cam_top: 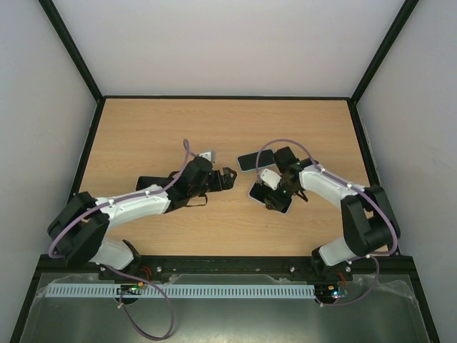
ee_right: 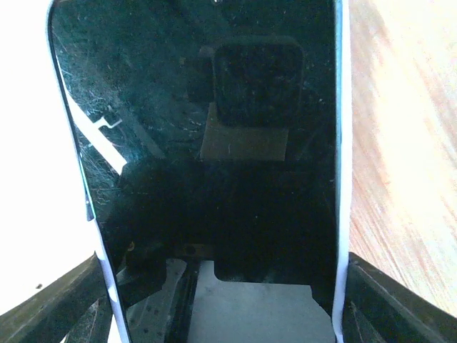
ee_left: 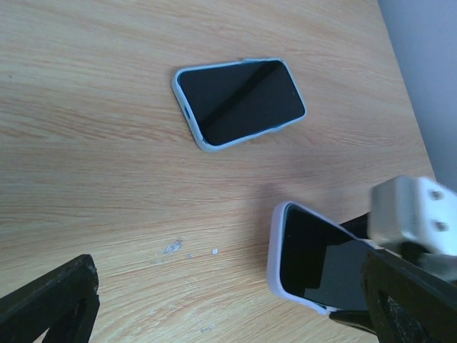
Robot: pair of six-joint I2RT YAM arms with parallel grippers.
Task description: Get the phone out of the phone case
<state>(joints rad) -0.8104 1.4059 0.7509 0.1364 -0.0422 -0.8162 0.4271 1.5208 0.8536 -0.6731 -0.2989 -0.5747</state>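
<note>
Right gripper (cam_top: 274, 196) is clamping the cased phone (ee_left: 314, 261) by its long edges, right of table (cam_top: 143, 136) centre (only its wrist camera is showing scratched glass). Left gripper (cam_top: 227, 177) is hovering alongside, fingers spread; its camera is catching a second phone (ee_left: 239, 102) lying flat

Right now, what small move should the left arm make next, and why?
Probably ease the open left gripper toward the free end of the lilac-cased phone: the right gripper straddles its other end, and the case is still on.
</note>
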